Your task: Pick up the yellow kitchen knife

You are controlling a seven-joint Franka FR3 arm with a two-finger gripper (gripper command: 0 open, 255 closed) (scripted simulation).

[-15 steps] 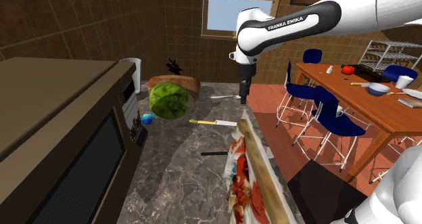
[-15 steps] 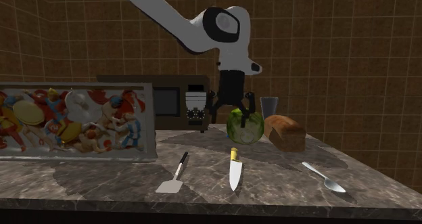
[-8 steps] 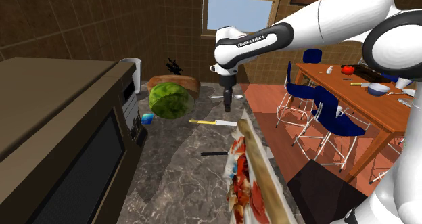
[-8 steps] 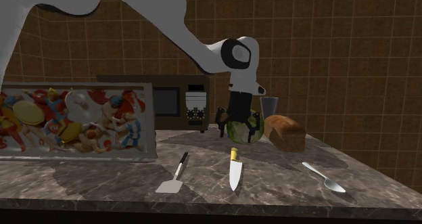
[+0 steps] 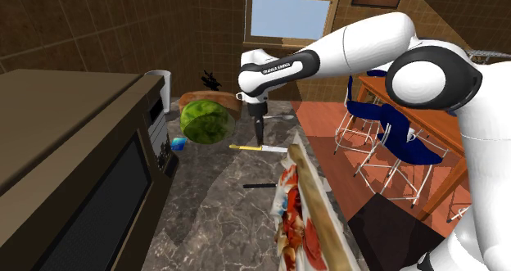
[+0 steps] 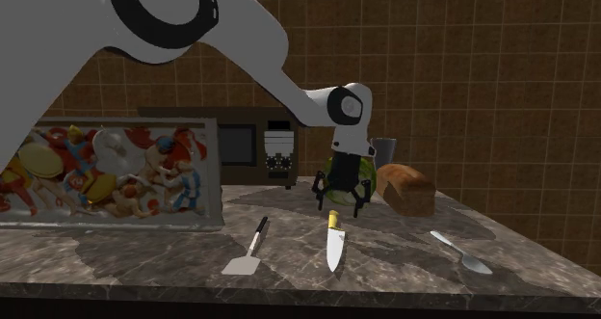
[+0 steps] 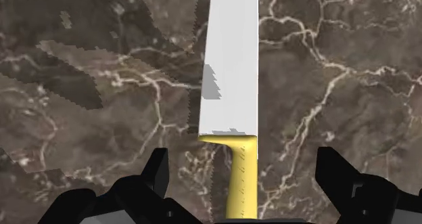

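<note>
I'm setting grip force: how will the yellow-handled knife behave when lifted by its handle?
Probably stiff: the knife looks like one rigid piece lying flat on the counter, so it shouldn't roll. Held at the handle, which the open gripper straddles, the longer blade may droop tip-down. The smooth, narrow handle could slip.

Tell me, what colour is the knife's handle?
Yellow. The knife's handle shows best in the wrist view, between the open fingers.
</note>
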